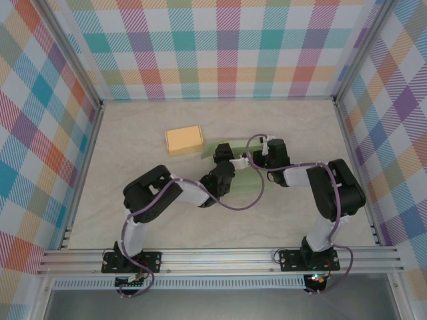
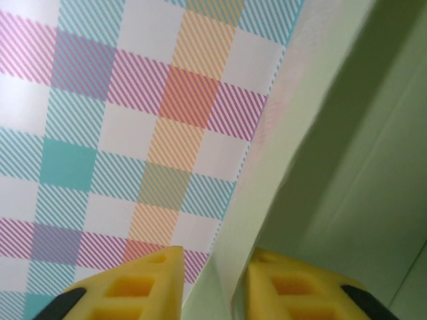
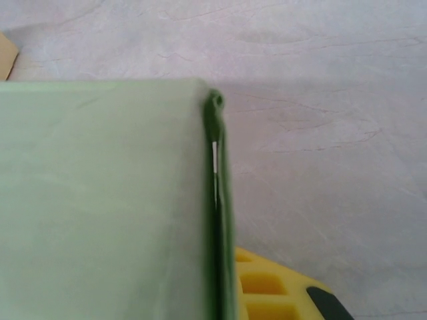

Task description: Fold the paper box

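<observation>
The pale green paper box [image 1: 230, 145] lies partly folded in the middle of the table, between my two grippers. In the left wrist view one of its panels [image 2: 347, 167] stands on edge between the yellow fingertips of my left gripper [image 2: 215, 280]; the jaws stand apart, with a gap on the left side of the paper. My left gripper [image 1: 222, 159] is at the sheet's left part. My right gripper [image 1: 257, 159] is shut on the doubled green edge [image 3: 217, 200]. One yellow finger [image 3: 267, 287] presses that edge from the right, and the other is hidden behind the green panel [image 3: 100, 200].
A folded orange box [image 1: 184, 139] sits just back-left of the green one; its corner [image 3: 5, 57] shows in the right wrist view. Checked walls [image 1: 220, 47] enclose the table on three sides, and a metal rail [image 1: 220, 259] runs along the near edge.
</observation>
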Available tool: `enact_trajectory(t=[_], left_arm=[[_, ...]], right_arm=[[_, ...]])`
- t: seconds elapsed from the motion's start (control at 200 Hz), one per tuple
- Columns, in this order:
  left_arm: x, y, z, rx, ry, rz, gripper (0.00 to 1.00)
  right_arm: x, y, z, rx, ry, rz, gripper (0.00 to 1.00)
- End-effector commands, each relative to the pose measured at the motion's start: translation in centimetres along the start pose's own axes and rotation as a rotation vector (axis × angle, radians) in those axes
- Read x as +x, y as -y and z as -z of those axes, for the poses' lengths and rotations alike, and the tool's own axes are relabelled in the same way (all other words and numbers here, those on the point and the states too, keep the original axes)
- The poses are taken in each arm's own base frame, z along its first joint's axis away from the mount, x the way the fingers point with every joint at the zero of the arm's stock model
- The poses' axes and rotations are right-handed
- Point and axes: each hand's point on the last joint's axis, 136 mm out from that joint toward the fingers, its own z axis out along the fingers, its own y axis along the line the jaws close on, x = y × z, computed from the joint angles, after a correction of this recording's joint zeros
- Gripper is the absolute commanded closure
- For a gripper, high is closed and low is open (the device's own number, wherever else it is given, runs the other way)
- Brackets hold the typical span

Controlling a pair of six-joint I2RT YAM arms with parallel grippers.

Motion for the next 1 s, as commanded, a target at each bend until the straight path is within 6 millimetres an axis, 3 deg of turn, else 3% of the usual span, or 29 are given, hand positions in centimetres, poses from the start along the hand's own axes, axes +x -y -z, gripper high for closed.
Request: enact_trajectory(t=[0.0,0.265,0.37,0.42,0.54,0.685,0.995], left_arm=[[-0.2,-3.6,1.4,0.016,-0.030,0.286,0.65],[2.2,-10.3,6.3,0.050,-0.067,0.769,0.48],[4.2,-12.8,8.3,0.020,-0.097,0.942,0.35],[5.3,-13.5,9.0,0.009,-0.114,1.010,0.33],[8.9,-14.9,10.4,-0.061,-0.196,1.176,0.01],[12.5,-15.2,11.1,-0.069,-0.298,1.347,0.00],[12.7,-13.9,10.6,0.046,-0.344,1.387,0.00]], right_arm=[[-1.4,0.1,0.5,0.031,0.056,0.018,1.00],[-1.9,-1.2,1.9,-0.027,0.044,0.039,1.00],[-2.2,-1.6,2.4,-0.039,0.009,0.055,1.00],[-2.5,-1.7,2.7,-0.037,0.004,0.050,1.00],[-3.2,-1.6,3.7,-0.018,0.000,0.037,1.00],[-3.6,-2.0,4.9,-0.025,-0.012,0.057,1.00],[-4.4,-1.8,6.4,0.002,-0.042,0.076,1.00]])
